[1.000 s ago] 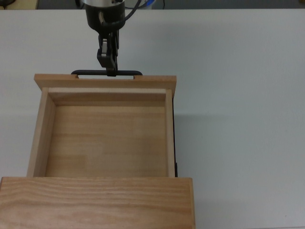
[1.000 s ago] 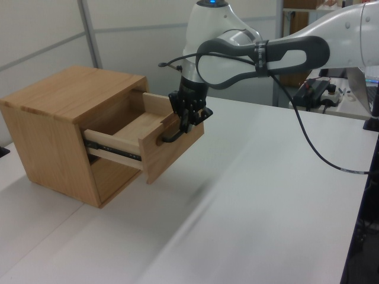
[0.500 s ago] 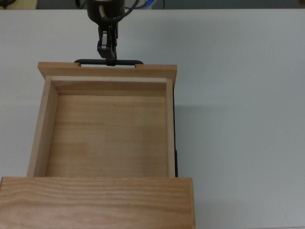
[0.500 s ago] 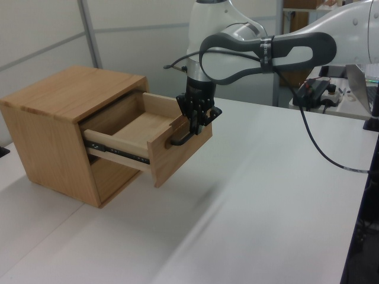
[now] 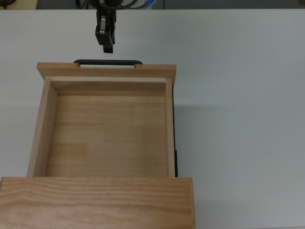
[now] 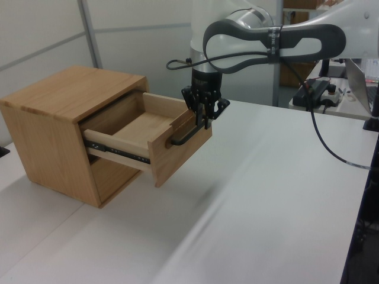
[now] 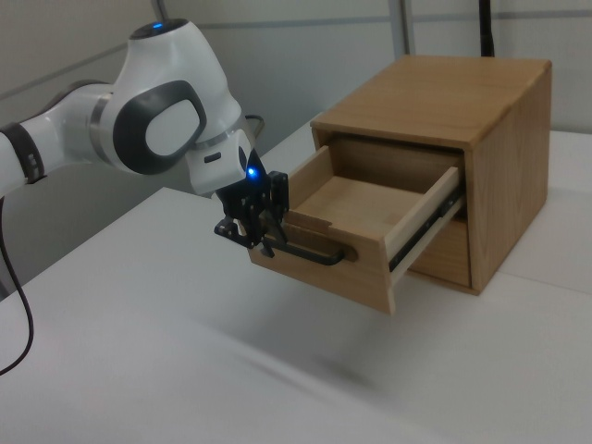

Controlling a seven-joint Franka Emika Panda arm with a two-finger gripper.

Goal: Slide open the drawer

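Just below the gripper (image 5: 105, 47) in the top view, the light wood drawer (image 5: 107, 129) sits pulled well out of its cabinet (image 6: 56, 127), bare inside. Its black bar handle (image 5: 107, 62) is free; the gripper is partly open and still opening.

The light wood drawer (image 5: 107, 133) (black bar handle (image 5: 107, 62) in front) stands pulled out, empty.

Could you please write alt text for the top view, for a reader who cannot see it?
A light wood drawer stands pulled far out of its grained wooden cabinet, empty inside. The arm's black gripper hangs just beyond the slim black bar handle, apart from it, over a white table.
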